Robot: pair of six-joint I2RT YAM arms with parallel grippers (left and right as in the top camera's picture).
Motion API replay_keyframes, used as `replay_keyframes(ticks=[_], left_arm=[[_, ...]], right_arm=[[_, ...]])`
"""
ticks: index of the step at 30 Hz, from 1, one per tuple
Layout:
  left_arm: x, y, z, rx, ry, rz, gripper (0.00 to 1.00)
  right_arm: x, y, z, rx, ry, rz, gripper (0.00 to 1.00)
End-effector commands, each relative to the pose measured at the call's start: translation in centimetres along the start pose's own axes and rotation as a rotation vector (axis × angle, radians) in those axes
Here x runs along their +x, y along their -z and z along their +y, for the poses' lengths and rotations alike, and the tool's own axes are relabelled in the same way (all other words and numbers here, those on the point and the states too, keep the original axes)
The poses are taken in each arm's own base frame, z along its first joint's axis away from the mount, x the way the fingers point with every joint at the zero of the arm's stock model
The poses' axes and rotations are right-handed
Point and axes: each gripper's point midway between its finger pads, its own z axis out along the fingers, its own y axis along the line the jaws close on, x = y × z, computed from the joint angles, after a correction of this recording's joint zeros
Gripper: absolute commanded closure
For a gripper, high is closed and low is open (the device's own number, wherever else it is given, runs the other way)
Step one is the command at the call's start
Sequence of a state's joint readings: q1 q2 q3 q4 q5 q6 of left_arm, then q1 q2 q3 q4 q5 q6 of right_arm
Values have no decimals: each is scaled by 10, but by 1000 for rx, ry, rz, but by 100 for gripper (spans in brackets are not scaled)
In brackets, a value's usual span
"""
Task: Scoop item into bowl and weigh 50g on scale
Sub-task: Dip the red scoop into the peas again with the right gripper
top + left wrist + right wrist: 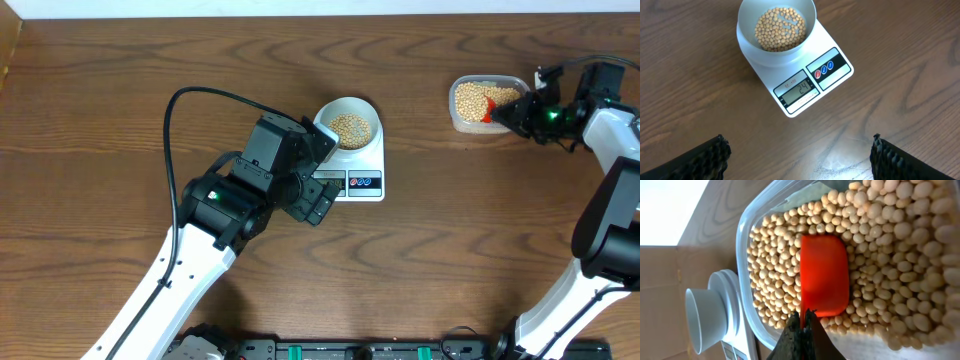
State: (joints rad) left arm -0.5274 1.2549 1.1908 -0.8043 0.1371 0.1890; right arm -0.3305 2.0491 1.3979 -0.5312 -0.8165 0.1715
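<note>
A clear plastic tub [458,120] is set on the brown wooden table [450,250], just ahead of and below the right jaws. A red scoop [824,275] is gripped by its thin handle between those closed jaws and is laid inside the tub, its hollow facing sideways. Bare wood grain is seen between and ahead of the left jaws, and a pale glare of light shines on the wood between them.

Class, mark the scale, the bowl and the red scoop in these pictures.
scale [799,91]: left wrist view, on its grey display.
bowl [746,25]: left wrist view, on the bare inner wall, left side.
red scoop [824,275]: right wrist view, on the middle of its cup.
</note>
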Motion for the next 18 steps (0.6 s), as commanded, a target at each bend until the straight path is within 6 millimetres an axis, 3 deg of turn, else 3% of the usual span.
replay_keyframes(ticks=[1,18], left_arm=[[-2,0,-1,11,-15,-3,8],[-2,0,-1,11,-15,-3,8]], right_arm=[[9,-1,2,-79,-22,25,99],[-14,14,8,-177,36,-58,99]])
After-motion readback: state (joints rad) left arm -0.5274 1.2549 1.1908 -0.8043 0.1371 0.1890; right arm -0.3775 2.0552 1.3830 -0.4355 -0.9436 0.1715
